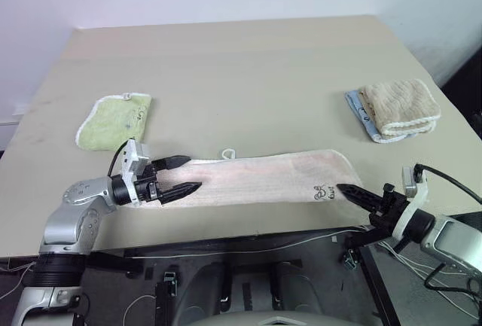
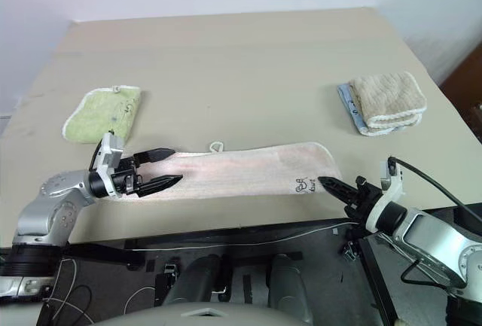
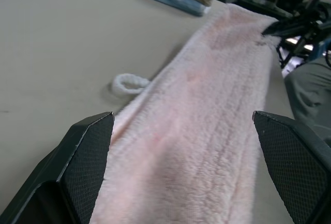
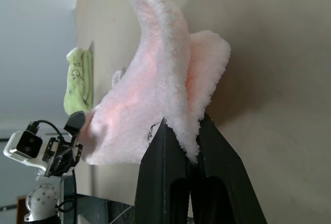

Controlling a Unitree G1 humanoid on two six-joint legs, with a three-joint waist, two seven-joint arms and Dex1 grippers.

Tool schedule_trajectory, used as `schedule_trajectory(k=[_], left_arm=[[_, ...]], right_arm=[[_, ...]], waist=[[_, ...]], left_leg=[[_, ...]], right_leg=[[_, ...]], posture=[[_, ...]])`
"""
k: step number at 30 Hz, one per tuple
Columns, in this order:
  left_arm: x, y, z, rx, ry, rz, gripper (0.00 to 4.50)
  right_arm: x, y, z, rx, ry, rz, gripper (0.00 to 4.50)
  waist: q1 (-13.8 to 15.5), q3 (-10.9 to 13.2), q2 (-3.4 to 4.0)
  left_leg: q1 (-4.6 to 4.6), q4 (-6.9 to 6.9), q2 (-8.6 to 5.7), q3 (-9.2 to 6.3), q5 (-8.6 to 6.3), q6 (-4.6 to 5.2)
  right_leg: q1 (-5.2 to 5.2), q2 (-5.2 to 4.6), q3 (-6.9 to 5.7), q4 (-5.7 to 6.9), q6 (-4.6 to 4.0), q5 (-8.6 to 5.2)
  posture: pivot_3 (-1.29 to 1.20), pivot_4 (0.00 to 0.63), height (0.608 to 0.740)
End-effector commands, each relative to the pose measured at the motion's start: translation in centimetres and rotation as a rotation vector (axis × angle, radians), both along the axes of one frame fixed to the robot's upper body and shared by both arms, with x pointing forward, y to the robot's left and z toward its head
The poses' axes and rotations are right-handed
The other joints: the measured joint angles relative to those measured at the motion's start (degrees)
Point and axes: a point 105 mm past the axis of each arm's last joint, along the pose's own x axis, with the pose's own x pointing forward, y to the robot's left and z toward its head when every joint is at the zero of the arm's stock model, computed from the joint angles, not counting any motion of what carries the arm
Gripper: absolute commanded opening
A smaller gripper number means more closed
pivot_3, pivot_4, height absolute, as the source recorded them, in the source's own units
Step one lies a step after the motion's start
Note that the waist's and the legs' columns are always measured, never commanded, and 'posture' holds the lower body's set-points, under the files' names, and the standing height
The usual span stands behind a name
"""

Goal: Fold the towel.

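Long pale pink terry towel [image 1: 263, 179] stretched flat across the lower middle of the frame in the head views, along the near edge of the beige table [image 1: 241, 70], running from lower left to lower right. Nap soft and fuzzy, faintly darker pink in lengthwise bands. Small white loop [image 1: 228, 153] poking out from the far long edge, left of centre. Small dark embroidered mark [image 1: 324, 191] near the right end, close to the near edge. Right end rounded at the far corner.

Left gripper [image 1: 181, 175] at the towel's left end, spread wide, one black finger on either side of the cloth's width; nothing pinched. In the left wrist view, the pink pile lying between the two fingers [image 3: 85, 157], with the loop [image 3: 128, 84] just beside the towel's edge.

Right gripper [image 1: 348, 190] at the towel's right end, lower right of the frame, closed tight on the towel. In the right wrist view, a fold of pink cloth [image 4: 170, 94] clamped between the two fingers [image 4: 163, 172], bunched and standing up from the table.

Light green towel [image 1: 114, 120] folded at the left of the table, well apart from the pink one. Beige-tan towel [image 1: 399, 105] folded at the upper right, resting on a pale blue cloth [image 1: 361, 119].
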Motion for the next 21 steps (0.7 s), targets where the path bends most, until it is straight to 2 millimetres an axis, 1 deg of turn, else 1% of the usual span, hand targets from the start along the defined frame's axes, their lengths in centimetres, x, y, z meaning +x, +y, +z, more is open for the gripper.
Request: schedule_trajectory(k=[1, 3, 6, 11, 15, 21], left_arm=[[0.7, 0.9, 1.7, 0.002, -0.053, 0.045, 4.5], [0.9, 0.9, 1.9, 0.004, -0.053, 0.052, 4.5], [1.0, 0.8, 2.3, -0.002, -0.055, 0.06, 4.5], [1.2, 0.4, 3.0, -0.011, -0.065, 0.061, 4.5], [1.1, 0.0, 3.4, -0.008, -0.071, 0.054, 4.5], [1.0, -0.5, 3.8, -0.007, -0.077, 0.054, 4.5]], right_arm=[[0.1, -0.8, 2.0, -0.016, -0.075, -0.016, 0.03], [0.2, -1.8, 2.7, -0.038, -0.091, -0.029, 0.03], [0.2, -2.5, 3.5, -0.066, -0.11, -0.016, 0.03], [-0.1, -3.8, 3.9, -0.106, -0.077, 0.027, 0.03], [0.3, -2.7, 4.7, -0.202, -0.141, 0.125, 0.03], [0.9, -0.2, 6.2, -0.312, -0.303, 0.245, 0.03]], waist=[[0.0, 0.0, 0.0], [0.0, 0.0, 0.0], [0.1, 0.0, 0.0], [0.1, 0.0, 0.0], [0.0, 0.0, 0.0], [0.1, 0.0, 0.0]], left_leg=[[-0.04, 0.03, 0.0, 0.0, -0.01, 0.02], [-0.07, 0.06, 0.0, 0.0, -0.03, 0.07], [-0.1, 0.07, -0.01, 0.0, -0.03, 0.09], [-0.12, 0.08, 0.0, 0.0, -0.02, 0.11], [-0.14, 0.12, 0.0, 0.0, -0.02, 0.13], [-0.16, 0.15, 0.0, 0.0, -0.02, 0.13]], right_leg=[[-0.01, 0.0, -0.01, -0.02, 0.0, 0.0], [-0.02, 0.0, -0.01, -0.05, 0.0, 0.01], [-0.02, 0.0, -0.02, -0.09, 0.01, 0.02], [-0.02, -0.01, -0.04, -0.1, 0.01, 0.02], [-0.02, -0.02, -0.05, -0.1, 0.01, 0.02], [-0.03, -0.01, -0.08, -0.1, 0.03, 0.03]], posture=[[0.0, 0.15, 0.74], [0.0, 0.15, 0.74], [0.0, 0.15, 0.74], [0.0, 0.15, 0.74], [0.0, 0.15, 0.74], [0.0, 0.15, 0.74]])
